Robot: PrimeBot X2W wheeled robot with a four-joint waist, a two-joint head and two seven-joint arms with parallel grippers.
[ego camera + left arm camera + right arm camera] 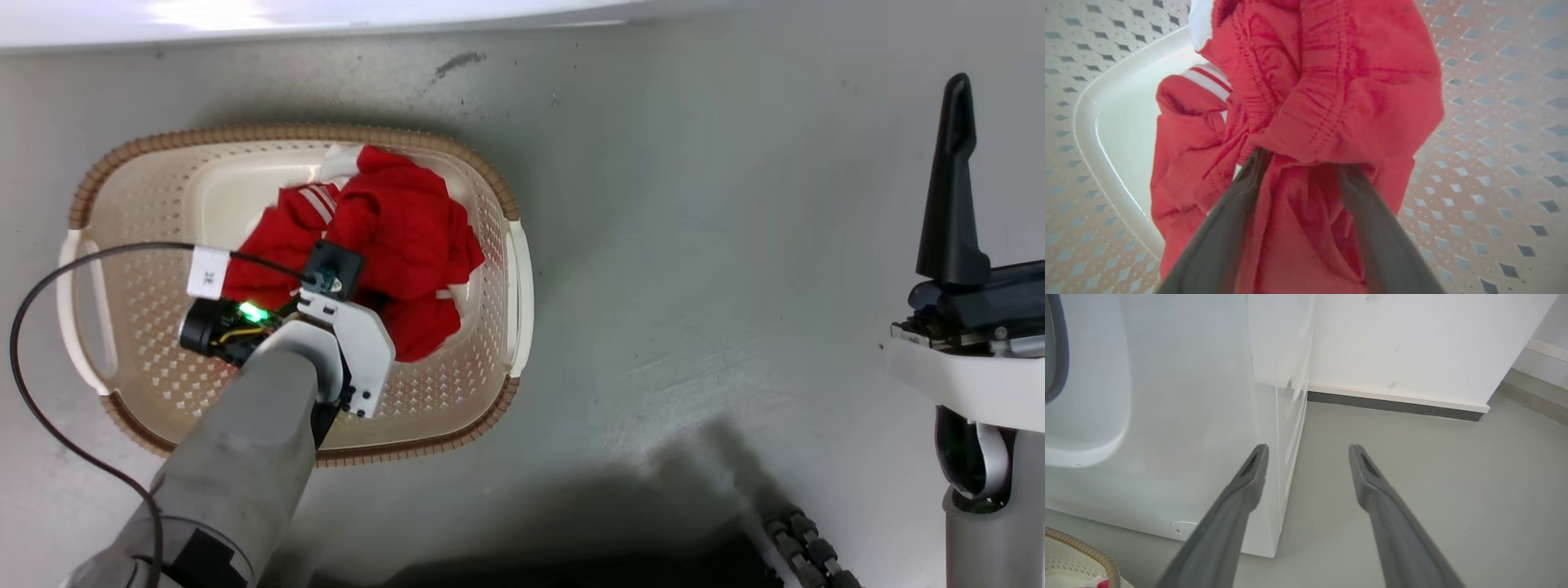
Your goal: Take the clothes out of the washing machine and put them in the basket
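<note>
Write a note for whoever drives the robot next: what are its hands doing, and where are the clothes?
Left hand: open, fingers amid the red clothes, low in the basket.
Right hand: open and empty, near the washing machine corner.
Done: the clothes lie piled in the basket.
Left: lift the left hand clear. Whether the drum is empty I cannot tell, so check it.
</note>
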